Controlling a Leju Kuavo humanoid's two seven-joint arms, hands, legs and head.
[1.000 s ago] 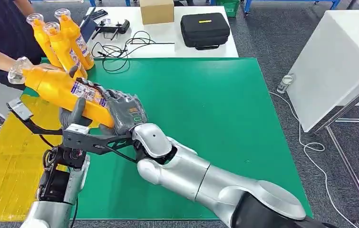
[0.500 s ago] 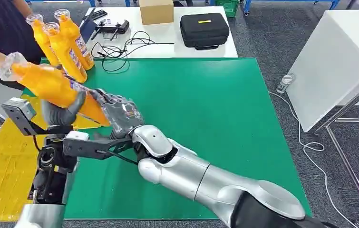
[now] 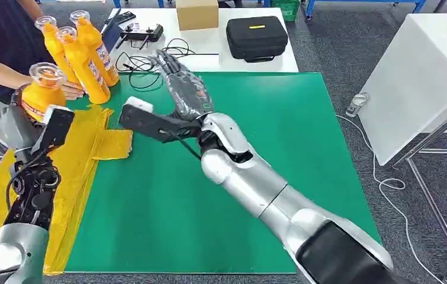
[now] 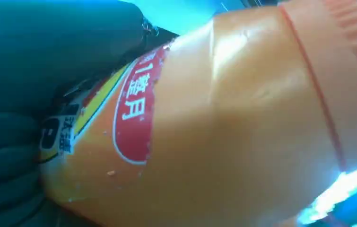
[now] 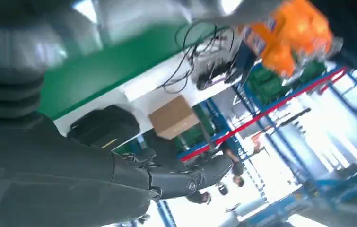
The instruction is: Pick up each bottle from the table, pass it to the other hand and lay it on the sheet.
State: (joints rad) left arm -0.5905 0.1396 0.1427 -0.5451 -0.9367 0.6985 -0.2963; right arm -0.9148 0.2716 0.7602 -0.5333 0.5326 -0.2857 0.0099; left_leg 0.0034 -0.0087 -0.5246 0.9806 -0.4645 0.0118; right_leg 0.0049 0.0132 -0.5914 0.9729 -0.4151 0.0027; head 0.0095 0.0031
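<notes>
Right hand (image 3: 183,86) hangs flat over the green mat (image 3: 256,154) with fingers stretched straight, gripping nothing, pointing toward eleven o'clock. My left hand (image 3: 16,121) clasps one orange bottle (image 3: 40,94) upright above the yellow sheet (image 3: 76,171). Three bottles (image 3: 81,53) stand at eleven o'clock beside a person's hand (image 3: 70,90).

Grey carpet floor (image 3: 339,53); white table (image 3: 209,53) behind green surface (image 3: 268,148); white slanted panel (image 3: 410,77) at right.
</notes>
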